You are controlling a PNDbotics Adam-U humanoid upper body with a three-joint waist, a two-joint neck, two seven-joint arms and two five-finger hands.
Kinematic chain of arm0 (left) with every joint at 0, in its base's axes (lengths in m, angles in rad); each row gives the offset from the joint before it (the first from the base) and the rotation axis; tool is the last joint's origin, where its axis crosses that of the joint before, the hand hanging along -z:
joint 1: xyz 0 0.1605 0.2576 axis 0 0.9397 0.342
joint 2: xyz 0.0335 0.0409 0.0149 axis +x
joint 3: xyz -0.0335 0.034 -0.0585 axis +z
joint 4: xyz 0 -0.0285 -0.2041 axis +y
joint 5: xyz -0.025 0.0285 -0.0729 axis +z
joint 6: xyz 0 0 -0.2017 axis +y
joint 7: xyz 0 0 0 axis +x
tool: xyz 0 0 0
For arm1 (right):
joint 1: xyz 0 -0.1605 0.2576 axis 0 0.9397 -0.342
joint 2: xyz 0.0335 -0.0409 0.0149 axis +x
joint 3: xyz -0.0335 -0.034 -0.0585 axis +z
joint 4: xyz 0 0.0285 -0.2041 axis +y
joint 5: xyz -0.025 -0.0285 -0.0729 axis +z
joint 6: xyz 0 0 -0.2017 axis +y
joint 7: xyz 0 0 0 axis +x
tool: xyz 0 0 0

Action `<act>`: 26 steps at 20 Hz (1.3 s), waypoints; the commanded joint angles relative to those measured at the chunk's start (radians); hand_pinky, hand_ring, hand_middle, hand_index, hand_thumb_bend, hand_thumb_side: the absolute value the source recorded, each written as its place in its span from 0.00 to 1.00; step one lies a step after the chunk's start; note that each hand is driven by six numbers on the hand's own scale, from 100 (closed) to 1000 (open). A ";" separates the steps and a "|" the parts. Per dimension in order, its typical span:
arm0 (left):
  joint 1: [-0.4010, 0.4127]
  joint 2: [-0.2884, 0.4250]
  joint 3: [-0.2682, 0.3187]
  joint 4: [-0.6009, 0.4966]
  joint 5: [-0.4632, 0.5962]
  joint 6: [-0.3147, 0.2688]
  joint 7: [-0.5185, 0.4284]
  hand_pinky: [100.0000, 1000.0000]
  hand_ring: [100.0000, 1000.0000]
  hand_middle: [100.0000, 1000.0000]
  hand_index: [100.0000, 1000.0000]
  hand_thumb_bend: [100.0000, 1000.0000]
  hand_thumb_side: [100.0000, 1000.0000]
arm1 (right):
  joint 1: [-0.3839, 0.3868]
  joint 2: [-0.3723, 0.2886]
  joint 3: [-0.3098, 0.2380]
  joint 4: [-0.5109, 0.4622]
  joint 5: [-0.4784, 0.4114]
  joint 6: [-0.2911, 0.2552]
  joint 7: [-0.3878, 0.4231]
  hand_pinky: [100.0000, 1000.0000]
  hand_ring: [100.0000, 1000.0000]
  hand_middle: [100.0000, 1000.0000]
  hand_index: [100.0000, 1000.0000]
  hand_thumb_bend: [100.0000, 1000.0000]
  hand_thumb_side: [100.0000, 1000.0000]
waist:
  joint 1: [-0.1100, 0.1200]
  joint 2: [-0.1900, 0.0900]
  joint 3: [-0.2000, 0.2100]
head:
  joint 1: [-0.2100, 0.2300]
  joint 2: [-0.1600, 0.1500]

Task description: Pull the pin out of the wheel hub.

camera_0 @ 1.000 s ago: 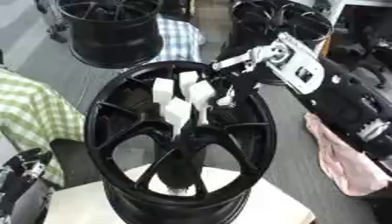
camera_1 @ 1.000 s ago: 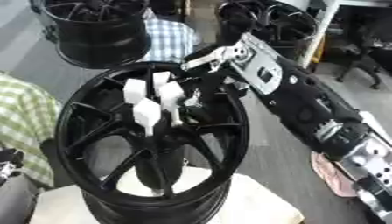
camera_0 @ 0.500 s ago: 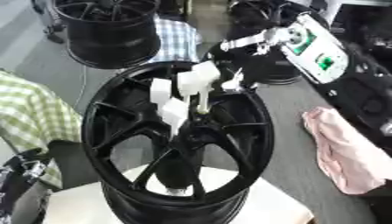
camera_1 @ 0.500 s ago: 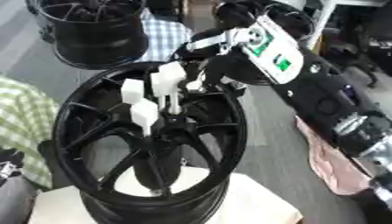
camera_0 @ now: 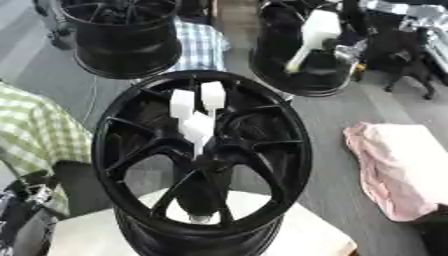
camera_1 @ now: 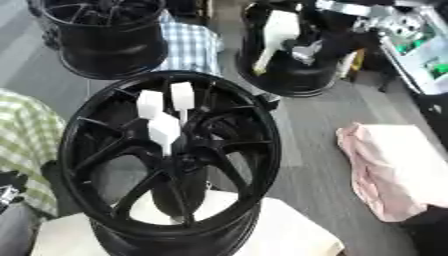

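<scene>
- Grey floor (camera_0: 350, 107) around the work, spare black rims (camera_0: 122, 35) at upper left and upper centre, a pink cloth (camera_0: 394, 165) at right, checked fabric (camera_0: 35, 135) at left.
- Right hand (camera_0: 354, 47), upper right of frame: my fingers are closed round the white pin (camera_0: 311, 37), held clear in the air.
- Pin: well apart from the wheel hub (camera_0: 206, 160), over the far rim. Long axis runs diagonally, broad head up and right, thin stem down and left.
- Wheel hub: centre frame, standing on a pale block (camera_0: 289, 235). Three white pins (camera_0: 197, 112) remain in it.
- Step, as I judge it: extraction done for this pin; next I need somewhere to set it down.
- Left hand: partly visible at the lower left edge.
</scene>
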 commanded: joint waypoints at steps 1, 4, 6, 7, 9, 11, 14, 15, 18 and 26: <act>-0.012 0.021 0.010 -0.019 0.003 -0.001 0.007 0.67 0.67 0.63 0.79 0.54 0.52 | 0.088 -0.031 -0.137 0.098 0.058 0.010 -0.189 0.73 0.65 0.39 0.51 0.04 0.17 | 0.006 -0.001 -0.005 | 0.004 -0.002; -0.013 0.022 0.012 -0.018 0.005 -0.001 0.010 0.67 0.67 0.63 0.79 0.54 0.52 | 0.207 0.003 -0.229 0.209 0.115 0.030 -0.341 0.76 0.74 0.62 0.77 0.12 0.23 | 0.009 0.003 -0.008 | 0.007 -0.002; -0.014 0.021 0.014 -0.018 0.006 -0.001 0.012 0.67 0.67 0.63 0.79 0.54 0.52 | 0.270 0.037 -0.283 0.256 0.111 0.035 -0.443 0.80 0.79 0.76 0.87 0.19 0.38 | 0.010 0.005 -0.012 | 0.008 -0.002; -0.015 0.021 0.014 -0.017 0.006 -0.002 0.013 0.67 0.67 0.63 0.79 0.54 0.52 | 0.295 0.055 -0.302 0.270 0.102 0.032 -0.498 0.81 0.81 0.80 0.89 0.22 0.46 | 0.011 0.005 -0.013 | 0.009 -0.002; -0.017 0.020 0.014 -0.017 0.006 -0.001 0.013 0.67 0.67 0.63 0.79 0.54 0.52 | 0.328 0.086 -0.319 0.284 0.086 0.027 -0.604 0.82 0.82 0.81 0.90 0.16 0.64 | 0.012 0.006 -0.013 | 0.009 -0.002; -0.020 0.019 0.013 -0.016 0.007 -0.001 0.012 0.67 0.67 0.63 0.79 0.53 0.52 | 0.344 0.122 -0.317 0.274 0.066 0.016 -0.693 0.81 0.81 0.80 0.89 0.13 0.67 | 0.014 0.005 -0.011 | 0.005 -0.002; -0.024 0.015 0.011 -0.016 0.006 0.000 0.009 0.67 0.67 0.63 0.79 0.53 0.52 | 0.343 0.178 -0.290 0.234 0.063 -0.008 -0.766 0.79 0.77 0.75 0.87 0.10 0.64 | 0.016 0.004 -0.007 | 0.000 -0.002; -0.025 0.014 0.010 -0.015 0.006 0.000 0.008 0.67 0.67 0.63 0.79 0.53 0.52 | 0.337 0.203 -0.275 0.217 0.068 -0.017 -0.780 0.78 0.76 0.74 0.86 0.08 0.64 | 0.017 0.004 -0.006 | -0.001 -0.002; -0.027 0.011 0.008 -0.014 0.004 0.000 0.006 0.67 0.67 0.63 0.79 0.53 0.52 | 0.315 0.285 -0.223 0.183 0.074 -0.040 -0.799 0.75 0.72 0.70 0.84 0.03 0.62 | 0.020 0.005 -0.003 | -0.005 -0.002; -0.033 0.004 0.004 -0.006 0.008 -0.003 0.003 0.67 0.67 0.63 0.79 0.53 0.52 | 0.325 0.545 -0.103 0.207 0.060 -0.134 -0.821 0.73 0.66 0.63 0.81 0.02 0.60 | 0.035 0.015 -0.002 | -0.008 -0.002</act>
